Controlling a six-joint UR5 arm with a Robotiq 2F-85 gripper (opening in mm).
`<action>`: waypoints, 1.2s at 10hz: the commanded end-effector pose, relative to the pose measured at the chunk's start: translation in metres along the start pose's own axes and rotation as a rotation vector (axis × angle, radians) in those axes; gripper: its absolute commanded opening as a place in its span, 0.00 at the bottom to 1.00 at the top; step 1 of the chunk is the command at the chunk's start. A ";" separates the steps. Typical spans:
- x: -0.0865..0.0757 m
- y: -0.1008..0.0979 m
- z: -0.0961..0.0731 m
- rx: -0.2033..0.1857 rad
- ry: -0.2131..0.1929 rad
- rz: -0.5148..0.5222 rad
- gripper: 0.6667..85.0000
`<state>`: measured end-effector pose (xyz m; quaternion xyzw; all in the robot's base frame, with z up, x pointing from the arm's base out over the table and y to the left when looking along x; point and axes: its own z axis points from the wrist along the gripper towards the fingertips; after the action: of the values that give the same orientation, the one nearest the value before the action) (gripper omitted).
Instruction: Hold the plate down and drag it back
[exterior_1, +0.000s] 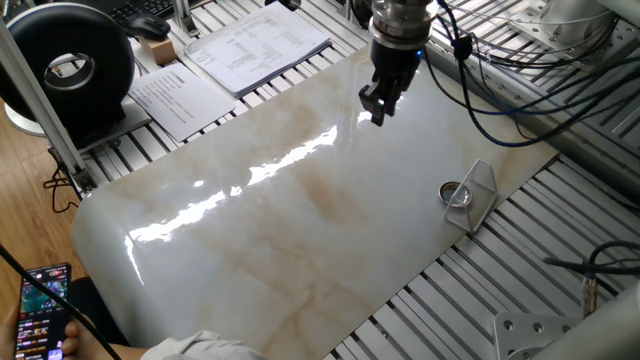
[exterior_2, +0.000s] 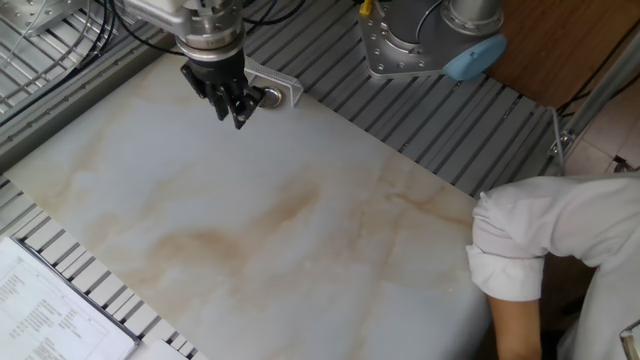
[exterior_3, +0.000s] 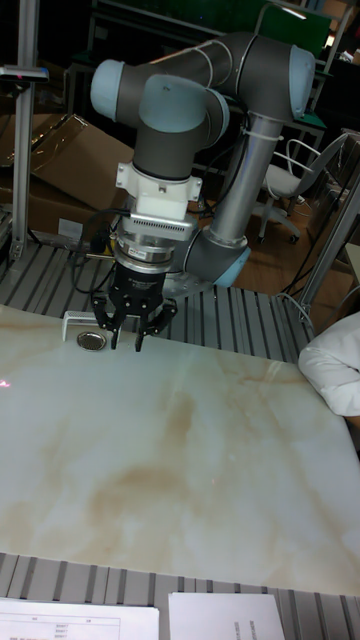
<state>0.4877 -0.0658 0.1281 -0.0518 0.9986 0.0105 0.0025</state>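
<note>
The plate (exterior_1: 457, 193) is a small shiny metal disc lying near the right edge of the marble slab (exterior_1: 300, 220), against a clear angular plastic piece (exterior_1: 480, 192). My gripper (exterior_1: 378, 112) hangs clear above the slab, well to the upper left of the plate in this view. Its fingers are spread apart with nothing between them. From the other fixed view the gripper (exterior_2: 240, 115) stands just left of the plate (exterior_2: 271, 97). In the tall view the plate (exterior_3: 91, 340) lies just left of the gripper (exterior_3: 125, 342), apart from it.
Printed sheets (exterior_1: 255, 45) and a black round device (exterior_1: 70, 62) lie beyond the slab's far left. Cables (exterior_1: 500, 90) trail over the slatted table at the right. A person's white sleeve (exterior_2: 540, 240) rests at the slab's edge. A phone (exterior_1: 40, 310) is at the bottom left.
</note>
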 end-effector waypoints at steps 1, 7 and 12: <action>0.017 -0.003 0.021 -0.017 0.011 0.072 0.70; 0.053 -0.009 0.043 -0.002 0.036 0.148 0.61; 0.071 -0.017 0.064 0.022 0.004 0.181 0.55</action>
<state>0.4250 -0.0882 0.0678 0.0301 0.9995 -0.0037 -0.0023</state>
